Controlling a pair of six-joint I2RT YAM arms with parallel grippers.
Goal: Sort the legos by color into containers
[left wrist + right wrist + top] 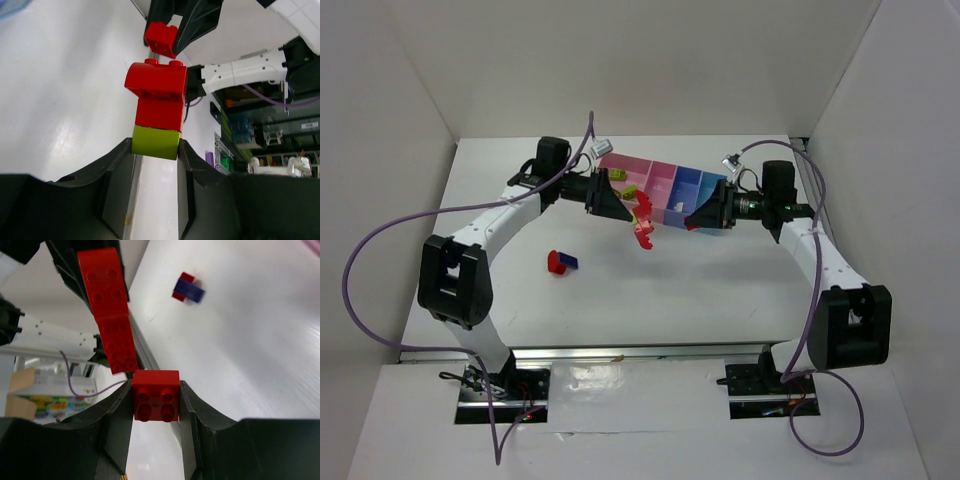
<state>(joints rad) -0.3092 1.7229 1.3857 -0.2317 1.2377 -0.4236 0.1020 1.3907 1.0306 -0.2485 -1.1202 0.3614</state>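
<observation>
In the top view, the left arm (485, 228) rises from the lower left and the right arm (817, 255) from the lower right. Both bend at the elbow and turn inward. The wrists lie about level, and the grippers face each other near the upper middle. The left gripper (156, 145) pinches a green brick (156, 142). The right gripper (156, 390) pinches a red brick (156, 402).

A white counter (650, 300) sits boxed in by plain white walls: back wall (650, 60), left wall (370, 150), right wall (910, 150). Soft glare brightens its glossy near strip (620, 385), beside a metal rail (640, 352).
</observation>
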